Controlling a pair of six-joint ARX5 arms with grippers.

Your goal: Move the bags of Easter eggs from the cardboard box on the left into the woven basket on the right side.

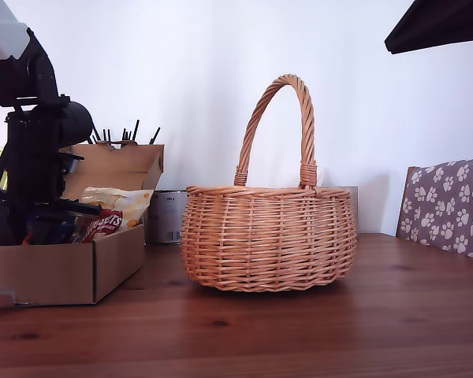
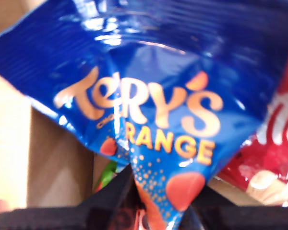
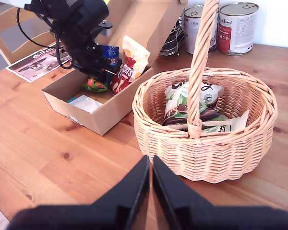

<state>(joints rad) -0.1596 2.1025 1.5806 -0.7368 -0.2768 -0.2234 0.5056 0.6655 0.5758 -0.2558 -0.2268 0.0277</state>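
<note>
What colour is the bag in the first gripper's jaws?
Dark blue bag with orange lettering, clearest in the first wrist view.

"Terry's Orange" on blue bag (image 2: 149, 96)

this looks like a home, likely a dining or kitchen corner. the counter (image 1: 315, 331) is a knotty varnished wooden one, standing against a plain white wall (image 1: 181, 71). a chair (image 1: 449, 205) with a paw-print fabric cover stands at the counter's far side on the exterior view's right. food tins (image 3: 237, 21) with paper labels and a wire rack (image 3: 173, 40) stand at the back, well beyond my second gripper's fingers (image 3: 134, 191), and a printed leaflet (image 3: 36, 62) lies near the counter's edge.
</note>
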